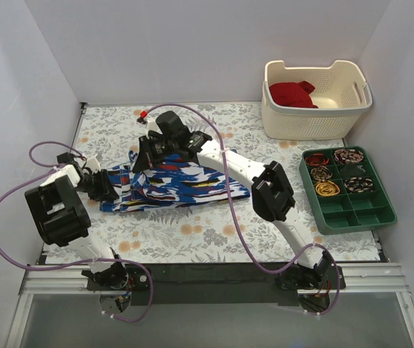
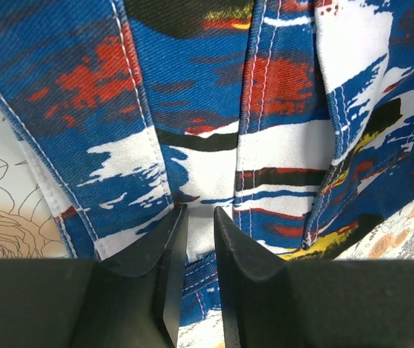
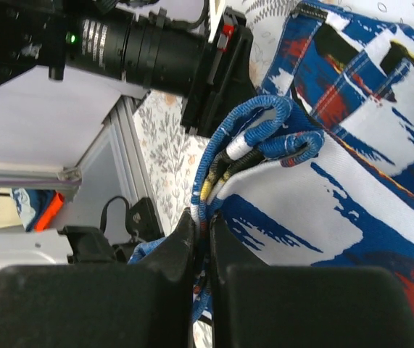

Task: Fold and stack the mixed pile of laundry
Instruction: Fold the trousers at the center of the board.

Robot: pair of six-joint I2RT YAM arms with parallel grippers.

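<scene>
Across the centre of the overhead frame, on a pale floral table cover [image 1: 192, 232]: blue printed garment [image 1: 185, 185], white, red and black streaks, spread mostly flat, rumpled toward its left end. At that left end, left gripper [image 1: 111, 190]. Pinches the garment's edge, fingers drawn close with a strip of stitched cloth caught between them. At the cloth's upper left, right gripper [image 1: 143, 161]. Clamps hard on a bunched, rolled hem, jaws squeezed almost together.

Upper right, near the back wall: cream perforated basket [image 1: 308, 127], deep red garment [image 1: 291, 94] heaped in its left half. Just below, along the right edge: green compartment tray [image 1: 362, 210], coiled items [image 1: 328, 189] in its upper cells. Plain white walls [image 1: 192, 51] on three sides. Along the bottom, metal rail [image 1: 214, 279] under both arm bases.
</scene>
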